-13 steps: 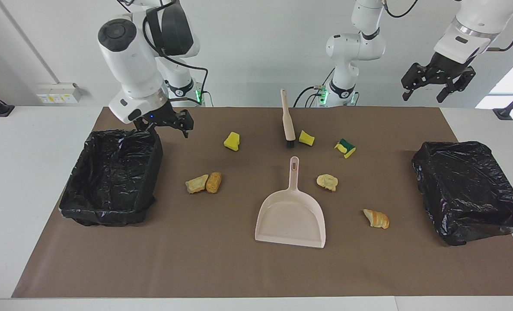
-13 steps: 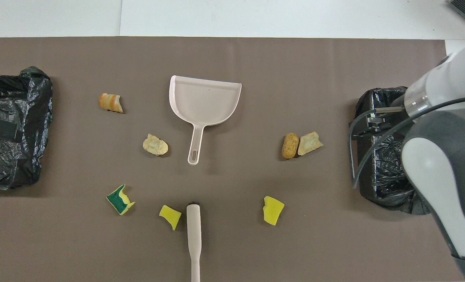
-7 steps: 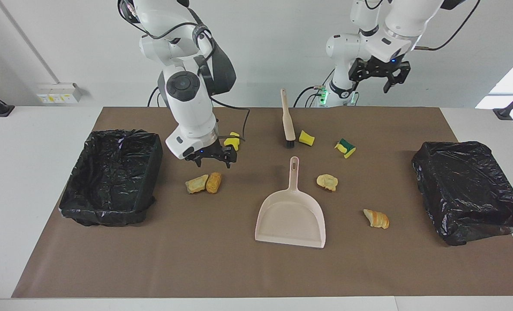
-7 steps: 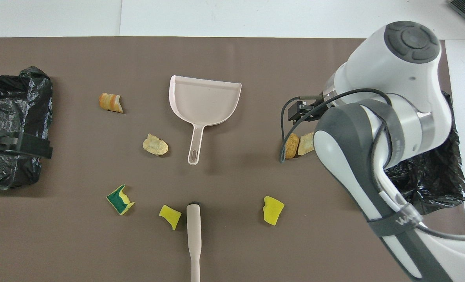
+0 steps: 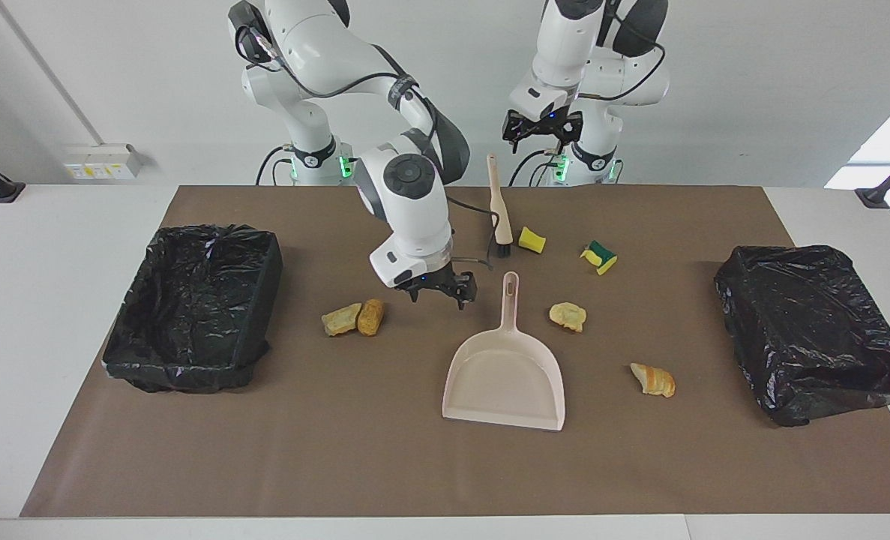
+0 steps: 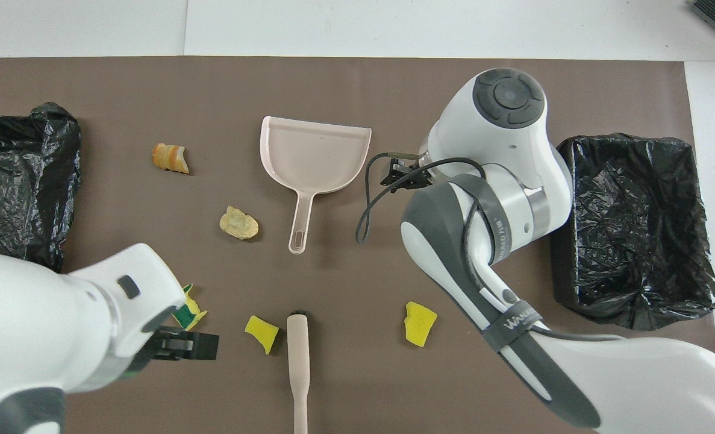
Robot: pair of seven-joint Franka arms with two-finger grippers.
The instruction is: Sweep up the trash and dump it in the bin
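right pincer: open, empty, low over the brown mat, just beside the dustpan handle, between it and the two bread chunks.
left pincer: open, empty, up high over the brush at the robots' edge of the desk.
trash: seven scraps, all on the mat. Two yellow sponge bits either side of the brush, green-backed sponge toward the left arm's end, pale chunk beside the pan handle, striped bread piece farther out.
handling: scraps look light and soft; likely to roll or skid ahead of the bristles, so short strokes.
dustpan: thin stiff plastic, light, will slide if pushed; take it by the handle near the hang hole.
brush grip: rigid handle, hold mid-shaft, bristles down.
bins: two black-lined bins, one at each end, liners floppy.
obstructions: the sponge bit close beside the brush head may get knocked; paired chunks sit near the right pincer.
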